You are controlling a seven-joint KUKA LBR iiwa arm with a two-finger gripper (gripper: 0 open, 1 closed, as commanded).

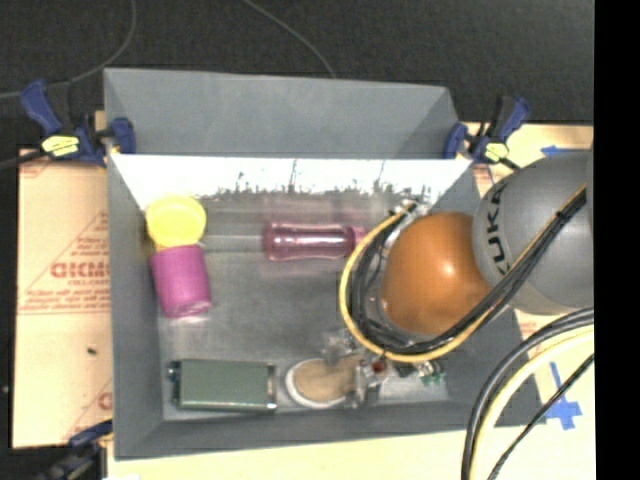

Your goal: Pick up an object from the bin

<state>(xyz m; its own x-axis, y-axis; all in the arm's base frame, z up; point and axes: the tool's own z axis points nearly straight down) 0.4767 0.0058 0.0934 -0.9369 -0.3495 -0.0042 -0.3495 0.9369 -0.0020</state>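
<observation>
Your tool [352, 366] low at the front of the grey metal bin [135, 368], just beside a tan round dish [312, 385], open or closed you cannot tell, grey-green flat box [222, 385] next along the front wall.

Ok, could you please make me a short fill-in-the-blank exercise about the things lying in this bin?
1. The magenta bottle by the left wall of the bin has a ____ cap.
2. The clear pink tube lies on its ____, not upright.
3. The dark green block lies in the view's front ____ corner.
4. The gripper is low beside the tan rounded thing, on its ____ in the view.
Missing words: yellow; side; left; right.
</observation>
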